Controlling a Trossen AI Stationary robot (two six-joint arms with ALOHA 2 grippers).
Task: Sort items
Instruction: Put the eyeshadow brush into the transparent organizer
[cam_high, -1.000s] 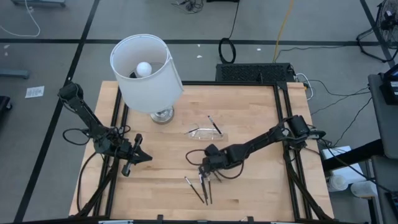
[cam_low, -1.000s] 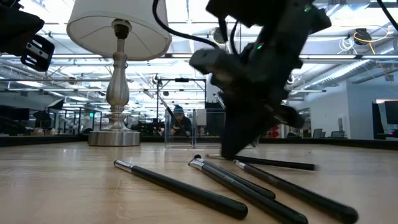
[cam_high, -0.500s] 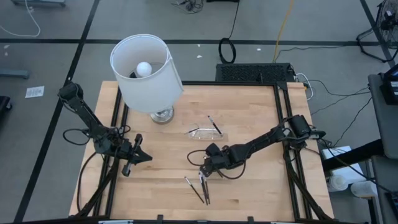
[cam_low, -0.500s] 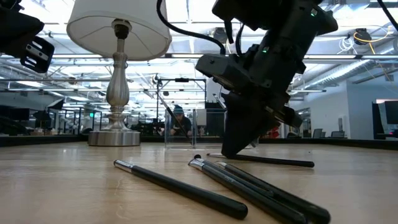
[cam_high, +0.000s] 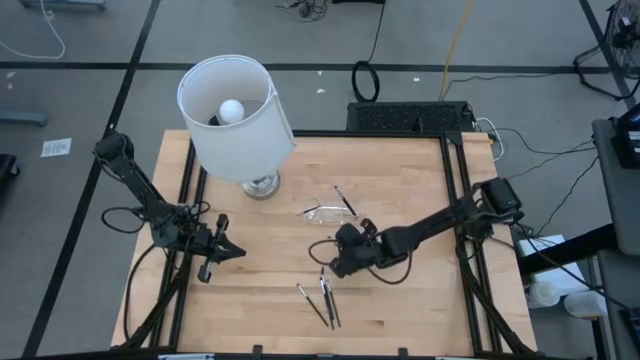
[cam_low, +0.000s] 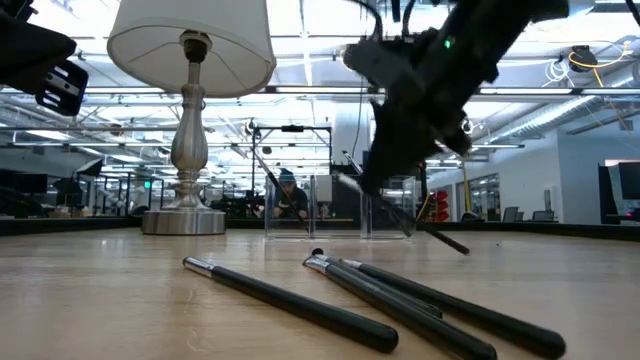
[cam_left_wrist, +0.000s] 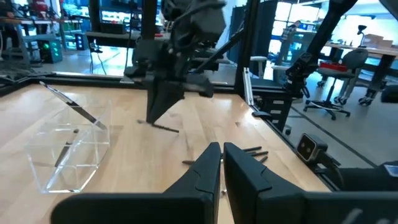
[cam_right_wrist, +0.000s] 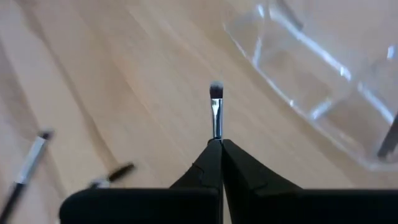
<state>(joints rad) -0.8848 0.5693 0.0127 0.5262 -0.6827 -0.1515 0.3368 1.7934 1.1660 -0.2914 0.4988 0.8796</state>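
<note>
My right gripper (cam_high: 327, 270) hangs above the middle of the table, shut on one thin dark stick (cam_low: 420, 225) with a silvery collar and a brush tip (cam_right_wrist: 216, 88). Four more such sticks (cam_high: 320, 300) lie flat on the wood just nearer the front edge; in the low view they are the sticks (cam_low: 300, 308) in the foreground. Two other sticks lean in the small clear tray (cam_high: 322, 213) beyond the gripper. My left gripper (cam_high: 238, 251) waits at the table's left side, pointing level, its fingers together and touching nothing. My right gripper pinches the stick between its two fingertips at the silvery collar (cam_right_wrist: 216, 127) near the brush end, which sticks out past them. The fingers slant down from the table's right. The stick is lifted clear of the table and tilted, its long dark handle (cam_low: 445, 240) lower.
A white-shaded lamp (cam_high: 235, 115) stands on its metal foot (cam_high: 261, 185) at the far left corner. Black frame rails (cam_high: 455, 200) run along the table's sides. Bare wood lies between the left gripper and the sticks.
My right gripper has risen from the table and rolled its wrist, taking one stick with it. That stick, which lay flat beside the others, now hangs tilted and clear of the wood. One of the other sticks has shifted a little; the rest have stayed where they were.
</note>
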